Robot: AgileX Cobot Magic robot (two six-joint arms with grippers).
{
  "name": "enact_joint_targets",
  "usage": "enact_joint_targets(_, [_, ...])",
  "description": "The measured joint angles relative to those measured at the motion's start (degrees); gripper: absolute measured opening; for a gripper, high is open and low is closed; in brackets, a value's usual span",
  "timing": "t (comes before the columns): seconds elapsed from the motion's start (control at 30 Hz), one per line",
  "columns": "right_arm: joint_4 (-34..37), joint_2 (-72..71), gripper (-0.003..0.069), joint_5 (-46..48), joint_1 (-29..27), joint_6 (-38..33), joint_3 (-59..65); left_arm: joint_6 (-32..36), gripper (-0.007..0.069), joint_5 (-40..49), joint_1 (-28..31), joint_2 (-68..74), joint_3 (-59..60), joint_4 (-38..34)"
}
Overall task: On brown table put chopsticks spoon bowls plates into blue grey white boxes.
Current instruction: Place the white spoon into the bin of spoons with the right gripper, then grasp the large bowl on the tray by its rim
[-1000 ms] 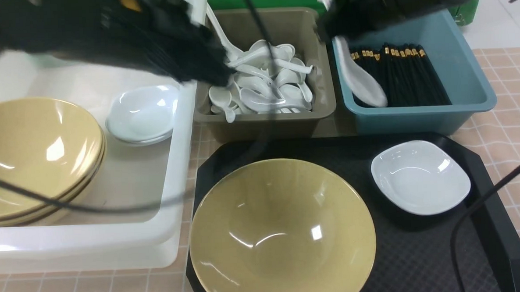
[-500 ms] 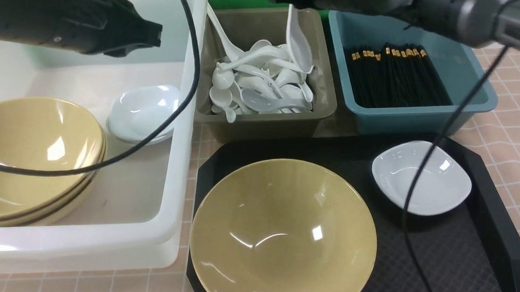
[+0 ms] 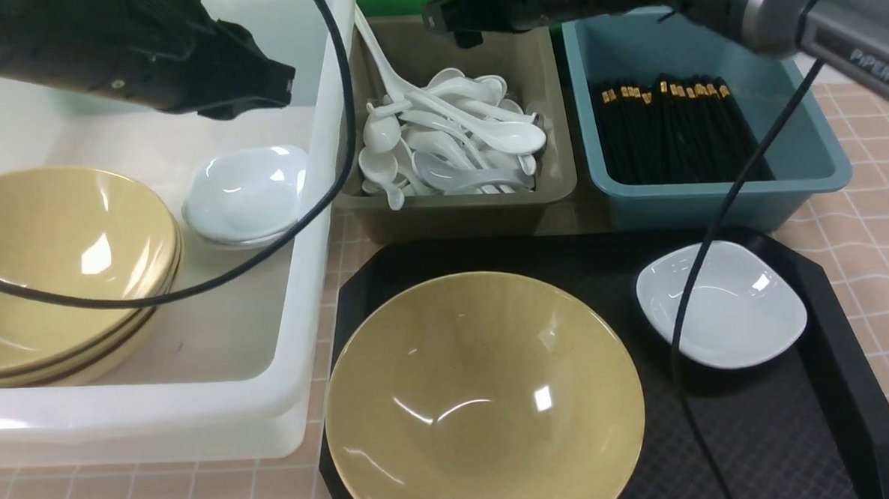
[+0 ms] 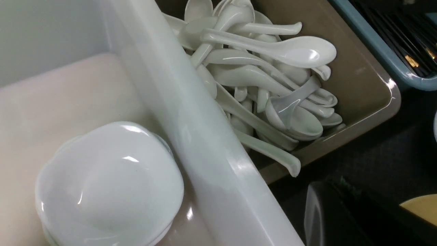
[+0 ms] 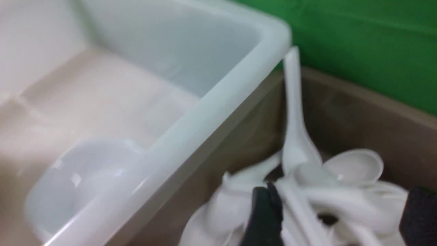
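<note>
A white spoon [image 3: 516, 134] lies on top of the spoon pile in the grey box [image 3: 458, 208]. My right gripper [image 3: 446, 18] hovers over the back of that box. In the right wrist view its fingers [image 5: 263, 218] stand wide apart above the spoons, so the right gripper [image 5: 341, 218] is open and empty. Black chopsticks [image 3: 672, 131] fill the blue box [image 3: 800, 151]. A yellow bowl [image 3: 481, 398] and a white plate [image 3: 721, 305] sit on the black tray [image 3: 848, 382]. My left gripper [image 3: 268, 81] is shut and empty over the white box [image 3: 303, 286], and shows only as a dark shape [image 4: 336, 208] in the left wrist view.
Inside the white box are stacked yellow bowls [image 3: 62, 266] and stacked small white plates [image 3: 247, 190]. Cables from both arms hang across the white box and the tray. The brown tiled table [image 3: 888, 275] shows at the right and along the front edge.
The right gripper opened and let go of the spoon, which now lies on the pile in the grey box. The left arm swung back over the white box.
</note>
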Motion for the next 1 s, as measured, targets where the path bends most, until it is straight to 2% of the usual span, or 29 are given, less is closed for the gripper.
enact_joint_targets(0.07, [-0.55, -2.02, 0.0526, 8.10, -0.56, -0.57, -0.71, 0.62, 0.0005, 0.55, -0.77, 0.12, -0.07, 0.34])
enact_joint_targets(0.1, [-0.72, -2.24, 0.0524, 8.89, -0.62, -0.81, -0.83, 0.62, 0.0005, 0.72, -0.92, 0.10, -0.18, 0.35])
enact_joint_targets(0.17, [-1.73, -4.83, 0.0487, 17.97, -1.34, -1.36, -0.97, 0.67, 0.0008, 2.49, -3.34, 0.71, -1.68, 1.37])
enact_joint_targets(0.2, [-2.22, -5.82, 0.0453, 24.17, -1.69, -1.88, -1.09, 0.67, 0.0011, 3.87, -4.52, 1.08, -3.08, 2.00])
enact_joint_targets(0.27, [-2.52, -6.68, 0.0418, 29.37, -2.00, -2.28, -1.11, 0.54, 0.0017, 5.33, -6.02, 1.70, -4.56, 2.85])
enact_joint_targets(0.33, [-3.40, -8.35, 0.0342, 35.72, -2.39, -2.46, -0.51, -0.32, 0.0049, 9.44, -8.84, 3.72, -9.21, 4.51])
enact_joint_targets(0.47, [-4.01, -14.86, 0.0222, 37.38, -2.62, -2.52, 4.37, -2.58, 0.0129, 18.35, -12.01, 9.04, -15.38, 5.95])
enact_joint_targets(0.57, [-4.01, -20.78, 0.0174, 37.61, -2.63, -3.58, 8.52, -2.76, 0.0176, 21.65, -12.70, 12.05, -16.68, 6.42])
enact_joint_targets(0.6, [-4.01, -25.05, 0.0153, 37.68, -2.63, -4.93, 11.68, -2.76, 0.0213, 22.27, -13.12, 14.27, -16.73, 7.05])
enact_joint_targets(0.8, [-3.99, -37.60, 0.0138, 36.96, -2.63, -7.95, 22.49, -3.38, 0.0351, 21.81, -15.10, 21.46, -16.73, 11.08])
enact_joint_targets(0.87, [-3.99, -42.71, 0.0139, 34.07, -2.63, -8.50, 26.54, -3.79, 0.0407, 21.12, -16.69, 24.12, -16.73, 13.56])
enact_joint_targets(1.0, [-4.03, -48.30, 0.0139, 31.23, -2.63, -8.57, 30.56, -3.85, 0.0461, 20.06, -20.03, 28.28, -16.75, 18.40])
